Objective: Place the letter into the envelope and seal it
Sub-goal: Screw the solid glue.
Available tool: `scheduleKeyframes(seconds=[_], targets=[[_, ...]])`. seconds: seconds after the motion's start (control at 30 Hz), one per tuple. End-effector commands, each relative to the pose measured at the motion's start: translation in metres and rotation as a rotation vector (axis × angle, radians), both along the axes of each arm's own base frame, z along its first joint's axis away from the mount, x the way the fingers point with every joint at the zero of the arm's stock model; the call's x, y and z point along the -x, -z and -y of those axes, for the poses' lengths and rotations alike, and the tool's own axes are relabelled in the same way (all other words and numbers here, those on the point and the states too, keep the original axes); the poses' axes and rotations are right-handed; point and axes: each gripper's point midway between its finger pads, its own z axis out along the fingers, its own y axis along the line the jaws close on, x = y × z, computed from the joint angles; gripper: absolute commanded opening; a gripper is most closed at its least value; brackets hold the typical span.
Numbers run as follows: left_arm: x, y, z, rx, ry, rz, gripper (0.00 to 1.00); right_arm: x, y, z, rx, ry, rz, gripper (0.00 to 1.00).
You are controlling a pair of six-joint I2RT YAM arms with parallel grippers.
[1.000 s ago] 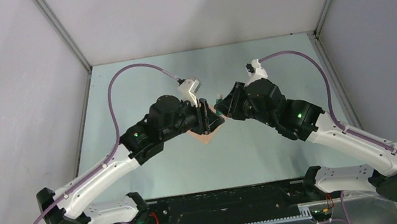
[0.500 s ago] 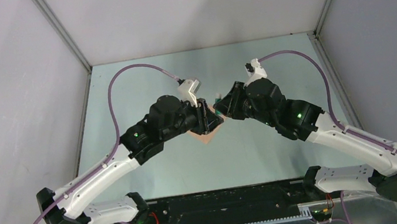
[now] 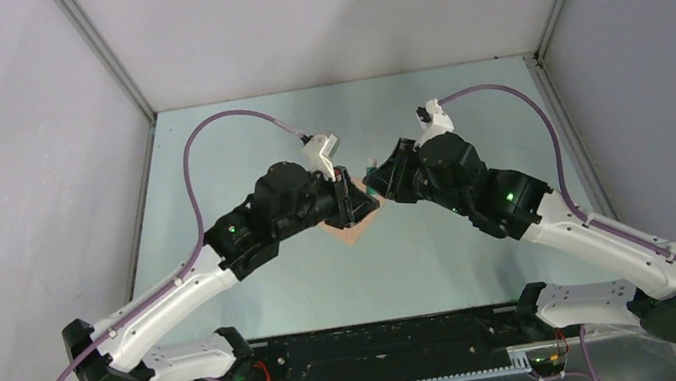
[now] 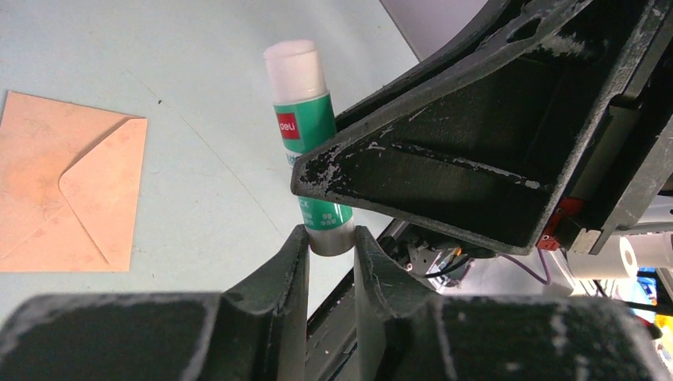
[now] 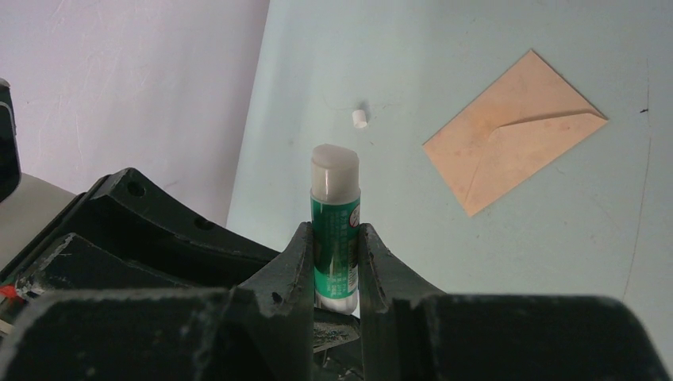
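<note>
1. Right gripper [image 5: 336,250]: jaws still shut, clamping the green glue stick [image 5: 335,186] upright.
2. Left gripper [image 4: 329,248]: jaws pinch the stick's white base.
3. Envelope [image 5: 516,131]: flap down, flat on table [image 5: 476,262], 2 o'clock from stick; the arms mostly cover it from above.
4. White cap [image 5: 359,118]: 12 o'clock.

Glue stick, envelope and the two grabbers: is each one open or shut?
glue stick: cap off, white glue bare, held by both grippers.
small white cap: probably the stick's, lying loose on the table.
envelope: flat on the table, flap folded down; whether it is stuck cannot be told.
right gripper: shut on the glue stick.
left gripper: shut on the glue stick's base.
</note>
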Motion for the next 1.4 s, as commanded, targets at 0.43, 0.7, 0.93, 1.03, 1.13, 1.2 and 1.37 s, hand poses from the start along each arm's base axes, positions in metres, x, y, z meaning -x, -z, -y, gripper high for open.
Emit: scheduleKeyframes(seconds=[0.43,0.7,0.93,1.03,1.13,1.2,1.37], targets=[[0.013,-0.066,-0.003,0.302,0.096,0.014,0.00,0.015,-0.048,-0.004,-0.163,-0.112,0.226,0.00],[0.027,-0.082,-0.007,0.415,0.178,0.045,0.00,0.029,-0.066,-0.005,-0.301,-0.222,0.367,0.00],[0.048,-0.116,-0.012,0.565,0.300,0.066,0.00,0.053,-0.094,-0.010,-0.446,-0.521,0.490,0.00],[0.054,-0.126,-0.014,0.605,0.328,0.064,0.00,0.062,-0.106,-0.009,-0.483,-0.602,0.554,0.00],[0.059,-0.142,-0.019,0.674,0.348,0.083,0.00,0.070,-0.112,-0.006,-0.522,-0.674,0.559,0.00],[0.062,-0.149,-0.022,0.720,0.368,0.086,0.00,0.076,-0.121,-0.004,-0.558,-0.717,0.575,0.00],[0.075,-0.169,-0.023,0.833,0.490,0.083,0.00,0.100,-0.141,0.000,-0.670,-0.862,0.620,0.00]])
